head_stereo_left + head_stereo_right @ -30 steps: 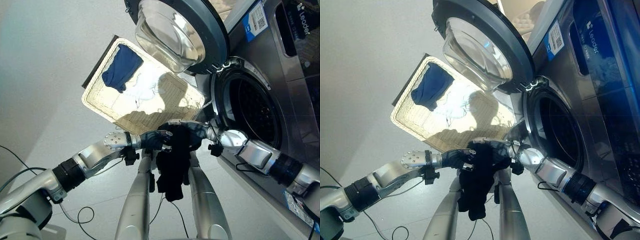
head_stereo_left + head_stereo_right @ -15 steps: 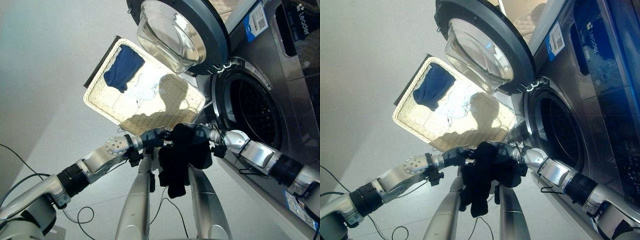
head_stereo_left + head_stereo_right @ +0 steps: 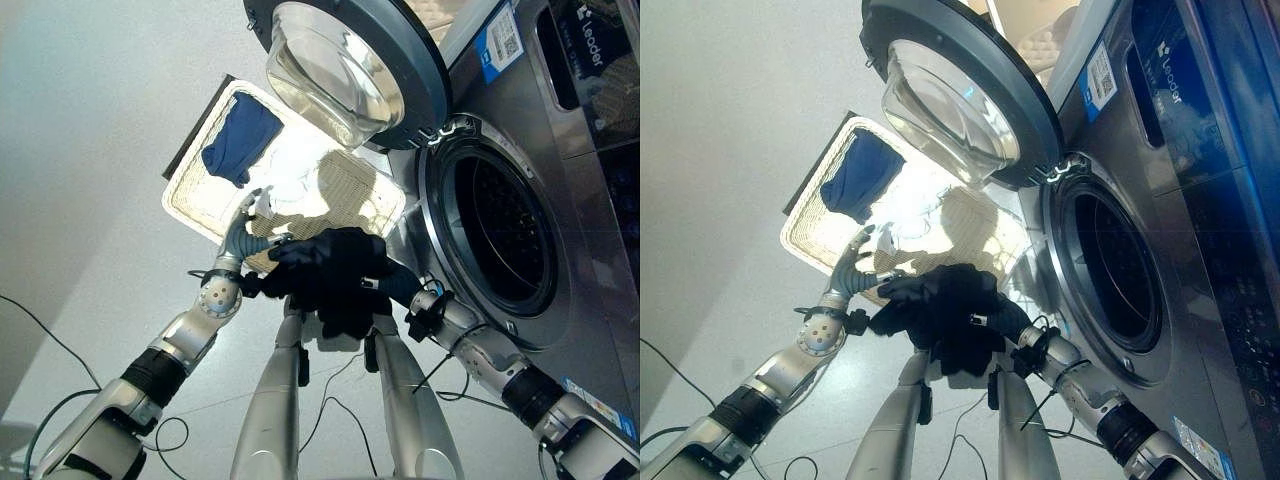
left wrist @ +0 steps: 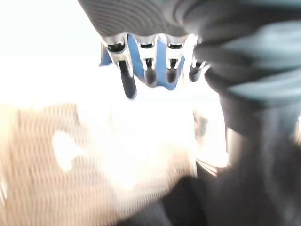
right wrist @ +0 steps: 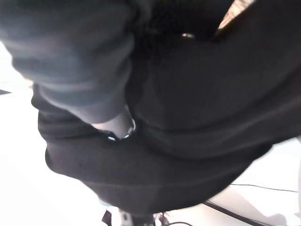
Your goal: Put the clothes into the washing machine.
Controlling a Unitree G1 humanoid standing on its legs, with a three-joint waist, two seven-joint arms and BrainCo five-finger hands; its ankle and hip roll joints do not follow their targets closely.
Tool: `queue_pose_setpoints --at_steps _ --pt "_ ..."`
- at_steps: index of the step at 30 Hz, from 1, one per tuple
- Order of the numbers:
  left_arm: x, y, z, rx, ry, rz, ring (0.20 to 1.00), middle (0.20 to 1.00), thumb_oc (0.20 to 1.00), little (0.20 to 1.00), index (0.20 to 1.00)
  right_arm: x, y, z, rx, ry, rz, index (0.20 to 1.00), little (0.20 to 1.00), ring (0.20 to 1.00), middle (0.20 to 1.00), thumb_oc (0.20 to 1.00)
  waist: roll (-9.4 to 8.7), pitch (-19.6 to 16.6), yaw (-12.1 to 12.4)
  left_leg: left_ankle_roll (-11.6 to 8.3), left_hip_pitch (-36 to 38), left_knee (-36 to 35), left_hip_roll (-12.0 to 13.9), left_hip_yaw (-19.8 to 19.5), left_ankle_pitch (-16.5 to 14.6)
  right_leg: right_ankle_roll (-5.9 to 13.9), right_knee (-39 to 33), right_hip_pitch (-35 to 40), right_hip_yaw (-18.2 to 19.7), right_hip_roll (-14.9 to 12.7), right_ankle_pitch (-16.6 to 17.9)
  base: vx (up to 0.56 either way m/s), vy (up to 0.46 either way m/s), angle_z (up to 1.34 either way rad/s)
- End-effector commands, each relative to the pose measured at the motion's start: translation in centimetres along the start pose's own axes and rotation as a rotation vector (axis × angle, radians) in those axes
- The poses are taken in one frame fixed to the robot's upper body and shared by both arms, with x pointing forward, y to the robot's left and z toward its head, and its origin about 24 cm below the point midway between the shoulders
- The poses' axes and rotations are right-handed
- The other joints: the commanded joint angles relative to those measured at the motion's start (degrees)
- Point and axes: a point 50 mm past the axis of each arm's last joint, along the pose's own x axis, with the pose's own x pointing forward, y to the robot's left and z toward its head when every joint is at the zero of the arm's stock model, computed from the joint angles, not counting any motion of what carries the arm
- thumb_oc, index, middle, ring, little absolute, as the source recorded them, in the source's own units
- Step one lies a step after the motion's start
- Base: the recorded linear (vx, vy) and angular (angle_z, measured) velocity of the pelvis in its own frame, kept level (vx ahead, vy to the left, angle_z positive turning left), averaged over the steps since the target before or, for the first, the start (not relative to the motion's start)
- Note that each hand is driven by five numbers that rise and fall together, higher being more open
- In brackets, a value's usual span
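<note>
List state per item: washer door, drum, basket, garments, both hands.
Washing machine door: swung fully open.
Drum: open, looks dark inside, contents unclear.
Wicker basket: on the floor, holding clothes.
Blue garment: lying in the basket.
White garment: lying in the basket.
Black garment: bunched, held up, outside the drum.
Left hand: open, fingers straight, beside the black garment.
Right hand: buried in the black garment, fingers hidden.

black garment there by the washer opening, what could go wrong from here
The black garment is bunched over the right robot hand, its fingers hidden, so the hold looks uncertain; part hangs below and could slip to the floor. The left robot hand is open, so it is not supporting the cloth. The drum opening sits off to the side past the open door; a loose fold might catch on the rim.
</note>
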Motion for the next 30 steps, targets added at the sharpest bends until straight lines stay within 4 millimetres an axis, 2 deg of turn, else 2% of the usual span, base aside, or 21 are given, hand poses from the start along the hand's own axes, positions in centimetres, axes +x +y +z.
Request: queue_pose_setpoints --at_steps 1,2,3,5,6,8,9,11,13,16,19,20,22,24,25,26,30 --pt "0.4 0.6 0.5 -0.033 -0.007 0.115 1.0 1.0 1.0 1.0 1.0 0.5 0.9 1.9 0.141 -0.126 0.04 0.2 0.2 0.2 0.2 0.2 2.46 -1.3 -1.0 3.14 -3.3 -1.5 -3.3 1.3 5.5 2.26 -1.3 1.7 -4.8 0.6 1.8 0.02 0.036 -0.08" --pt "0.4 0.6 0.3 -0.038 0.002 0.119 1.0 1.0 1.0 1.0 1.0 0.5 0.8 1.8 0.161 -0.13 0.036 0.2 0.2 0.2 0.2 0.2 2.58 -1.3 -1.0 3.15 -3.4 -1.4 -3.3 1.4 5.5 2.25 -1.2 1.6 -4.7 0.6 1.8 0.03 0.061 -0.11" --pt "0.4 0.7 -0.3 -0.068 0.039 0.152 1.0 1.0 1.0 1.0 1.0 0.5 0.6 1.6 0.287 -0.165 0.009 0.2 0.2 0.2 0.2 0.2 3.04 -1.3 -1.4 3.1 -3.5 -1.1 -3.2 1.8 5.3 2.26 -0.9 1.3 -4.4 0.5 1.7 0.03 0.055 -0.1" --pt "0.4 0.7 -0.5 -0.087 0.053 0.16 1.0 1.0 1.0 1.0 1.0 0.5 0.6 1.5 0.326 -0.175 0.004 0.2 0.2 0.2 0.2 0.2 3.13 -1.3 -1.5 3.08 -3.4 -1.1 -3.2 1.9 5.2 2.25 -0.9 1.4 -4.3 0.4 1.6 0.03 0.048 -0.09" --pt "0.1 0.5 -1.3 -0.161 0.1 0.205 1.0 1.0 1.0 1.0 1.0 0.6 0.3 1.1 0.523 -0.233 -0.024 0.2 0.2 0.2 0.2 0.2 3.54 -1.3 -1.9 3.03 -3.2 -0.9 -3.2 2.4 4.8 2.24 -0.6 1.3 -4.0 0.4 1.4 0.03 0.048 -0.13" --pt "0.0 0.5 -1.7 -0.207 0.125 0.231 1.0 1.0 1.0 1.0 1.0 0.5 0.0 0.9 0.621 -0.284 -0.055 0.2 0.2 0.2 0.2 0.2 3.82 -1.3 -2.1 3.01 -3.1 -0.8 -3.2 2.7 4.6 2.24 -0.5 1.3 -3.8 0.3 1.2 0.03 0.059 -0.1" --pt "-0.4 0.3 -2.4 -0.238 0.152 0.256 1.0 1.0 1.0 1.0 1.0 0.2 -0.6 0.7 0.727 -0.351 -0.097 0.2 0.2 0.2 0.2 0.2 4.18 -1.3 -2.4 2.96 -3.1 -0.7 -3.2 3.1 4.4 2.24 -0.3 1.2 -3.5 0.3 1.1 0.02 0.051 -0.04" --pt "-0.6 0.3 -2.8 -0.257 0.169 0.272 1.0 1.0 1.0 1.0 1.0 0.0 -1.1 0.7 0.795 -0.405 -0.13 0.2 0.2 0.2 0.2 0.2 4.44 -1.3 -2.5 2.93 -3.0 -0.7 -3.2 3.3 4.3 2.25 -0.2 1.0 -3.3 0.3 1.0 0.03 0.058 -0.08" --pt "-1.4 -0.1 -4.1 -0.308 0.225 0.302 1.0 1.0 1.0 1.0 1.0 -1.2 -3.2 0.6 0.979 -0.582 -0.265 0.2 0.2 0.2 0.2 0.2 5.49 -1.3 -3.1 2.84 -2.5 -0.9 -3.2 4.2 3.9 2.32 0.0 1.1 -2.7 0.1 0.7 0.04 0.105 -0.07" --pt "-2.0 -0.6 -5.1 -0.356 0.274 0.309 1.0 1.0 1.0 1.0 1.0 -2.5 -5.1 0.5 1.106 -0.736 -0.386 0.2 0.2 0.2 0.2 0.2 6.4 -1.3 -3.5 2.79 -2.2 -0.9 -3.2 4.9 3.5 2.36 0.2 1.0 -2.2 0.1 0.4 0.04 0.094 -0.06" --pt "-2.8 -1.2 -6.5 -0.405 0.335 0.3 1.0 1.0 1.0 1.0 1.0 -4.7 -8.2 1.0 1.256 -0.963 -0.613 0.2 0.2 0.2 0.2 0.2 7.94 -1.3 -4.2 2.71 -1.7 -0.5 -3.3 5.9 2.7 2.53 0.5 0.9 -1.4 -0.2 0.0 0.05 0.099 -0.12" --pt "-3.0 -1.5 -6.9 -0.415 0.352 0.283 1.0 1.0 1.0 1.0 1.0 -6.1 -10.1 1.7 1.292 -1.044 -0.745 0.2 0.2 0.2 0.2 0.2 8.69 -1.3 -4.4 2.67 -1.5 -0.1 -3.5 6.3 2.2 2.63 0.6 1.0 -1.2 -0.5 -0.2 0.06 0.08 -0.15" --pt "-3.1 -1.9 -7.1 -0.421 0.36 0.264 1.0 1.0 1.0 1.0 1.0 -7.2 -11.5 3.1 1.314 -1.131 -0.829 0.2 0.2 0.2 0.2 0.2 9.38 -1.3 -4.4 2.64 -1.4 0.3 -3.7 6.6 1.8 2.76 0.6 1.1 -1.1 -0.8 -0.4 0.05 0.064 -0.15" --pt "-3.4 -2.6 -7.3 -0.424 0.372 0.221 1.0 1.0 1.0 1.0 1.0 -9.7 -13.7 6.0 1.304 -1.326 -0.965 0.2 0.2 0.2 0.2 0.2 10.62 -1.3 -4.1 2.59 -1.1 0.8 -4.0 6.8 1.1 2.99 0.7 1.3 -1.0 -1.2 -0.7 0.04 0.065 -0.12" --pt "-3.4 -2.7 -7.3 -0.427 0.37 0.217 1.0 1.0 1.0 1.0 1.0 -10.1 -13.9 6.4 1.301 -1.358 -0.984 0.2 0.2 0.2 0.2 0.2 10.73 -1.3 -4.0 2.63 -1.5 0.9 -4.1 6.9 1.4 2.95 0.7 0.9 -0.9 -1.3 -0.4 0.02 0.057 -0.07" --pt "-3.7 -3.0 -7.4 -0.428 0.375 0.192 1.0 1.0 1.0 1.0 1.0 -11.4 -14.7 7.9 1.305 -1.459 -1.042 0.2 0.2 0.2 0.2 0.2 11.32 -1.3 -3.9 2.66 -1.3 1.2 -4.3 7.0 1.1 3.09 0.8 1.1 -0.8 -1.5 -0.5 0.03 0.047 -0.01" --pt "-4.3 -3.9 -7.5 -0.427 0.383 0.126 1.0 1.0 1.0 1.0 1.0 -15.1 -16.1 11.4 1.26 -1.694 -1.174 0.2 0.2 0.2 0.2 0.2 13.01 -1.3 -3.5 2.72 -0.8 1.8 -4.8 7.1 0.5 3.36 1.3 1.5 -0.3 -2.1 -0.9 0.04 0.05 -0.07"
